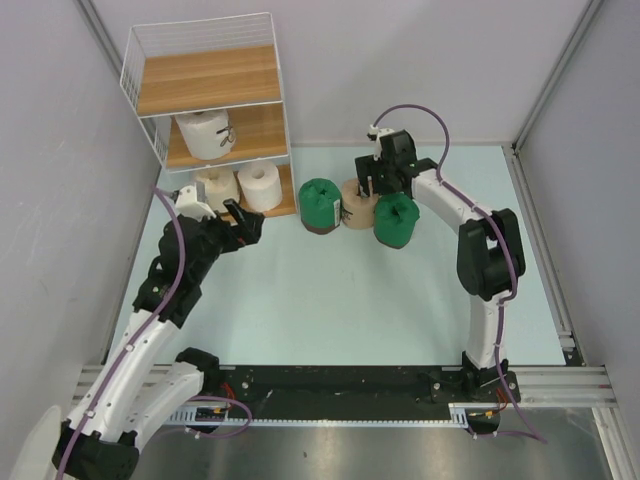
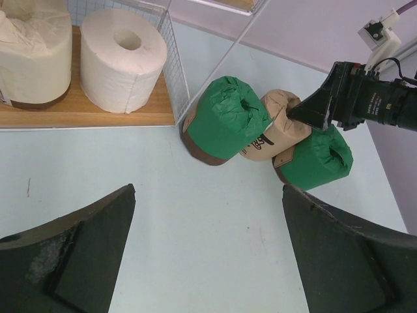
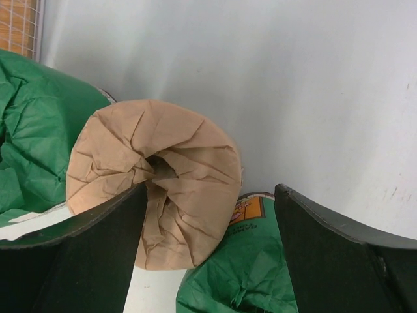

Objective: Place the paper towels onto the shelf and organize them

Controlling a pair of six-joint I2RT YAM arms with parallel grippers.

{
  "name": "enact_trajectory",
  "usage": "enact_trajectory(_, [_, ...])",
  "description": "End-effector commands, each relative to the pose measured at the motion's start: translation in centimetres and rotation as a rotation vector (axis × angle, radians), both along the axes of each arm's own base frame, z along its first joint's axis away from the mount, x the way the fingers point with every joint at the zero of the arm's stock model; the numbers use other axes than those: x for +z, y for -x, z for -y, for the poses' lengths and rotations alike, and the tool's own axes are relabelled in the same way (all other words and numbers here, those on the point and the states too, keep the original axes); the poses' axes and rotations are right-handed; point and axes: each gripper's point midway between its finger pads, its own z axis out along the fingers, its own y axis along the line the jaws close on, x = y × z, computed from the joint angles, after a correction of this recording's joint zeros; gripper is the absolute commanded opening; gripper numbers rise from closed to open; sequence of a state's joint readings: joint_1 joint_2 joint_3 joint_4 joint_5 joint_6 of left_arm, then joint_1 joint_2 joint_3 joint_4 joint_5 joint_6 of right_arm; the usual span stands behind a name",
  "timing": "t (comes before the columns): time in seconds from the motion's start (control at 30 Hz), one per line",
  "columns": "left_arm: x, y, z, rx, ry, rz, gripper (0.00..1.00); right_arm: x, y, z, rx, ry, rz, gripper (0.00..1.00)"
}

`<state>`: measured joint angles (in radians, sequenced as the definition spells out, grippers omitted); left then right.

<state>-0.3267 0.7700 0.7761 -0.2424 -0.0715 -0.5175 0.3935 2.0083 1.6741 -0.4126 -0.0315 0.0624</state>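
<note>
Shelf [image 1: 210, 80]: white wire rack with three wooden boards, back-left corner of the counter [image 1: 330, 300], against the wall. One cream-white roll [image 1: 207, 133] stands on the middle board. Two more cream-white rolls sit side by side on the bottom board, left one [image 1: 215, 187] and right one [image 1: 260, 185], both upright, the right one with the core hole showing.

Left end effector [image 1: 240, 222]: just in front of the bottom board, above the counter. Jaws spread fully, nothing between them, touching nothing.

Right of the shelf, three wrapped rolls are bunched in a row on the counter. The left green roll [image 1: 320, 205] is just beside the shelf's right front corner. The tan roll [image 1: 355, 212] is in the middle, touching both green ones. The right green roll [image 1: 396, 220] sits slightly nearer the arms.

Right end effector [image 1: 372, 185]: down over the tan roll from the far side. Jaws are wide apart and not clamped on anything. In the left wrist view one fingertip sits at the crumpled top of the tan roll. In the right wrist view the tan roll is by the left finger and the other finger is off it, over the right green roll. Contact or not, cannot tell.
</note>
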Motion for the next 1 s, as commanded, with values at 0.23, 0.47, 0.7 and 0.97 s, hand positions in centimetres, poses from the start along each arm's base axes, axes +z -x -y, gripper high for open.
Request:
enact_trajectory(0.23, [1.1, 1.0, -1.2, 0.001, -0.021, 0.03, 1.0, -1.2, -0.2, -1.2, 0.056, 0.071, -0.03, 0.75])
enact_trajectory(0.47, [1.4, 1.3, -1.9, 0.012, -0.021, 0.038, 1.0, 3.0, -0.4, -2.0, 0.052, -0.001, 0.067, 0.44])
enact_trajectory(0.7, [1.8, 2.0, -2.6, 0.03, -0.023, 0.048, 1.0, 10.5, 0.2, -2.3, 0.034, -0.118, 0.188, 0.3])
enact_trajectory(0.97, [2.6, 2.7, -3.5, 0.058, -0.024, 0.069, 1.0, 21.8, 4.5, -3.9, 0.082, -0.239, 0.38, 0.27])
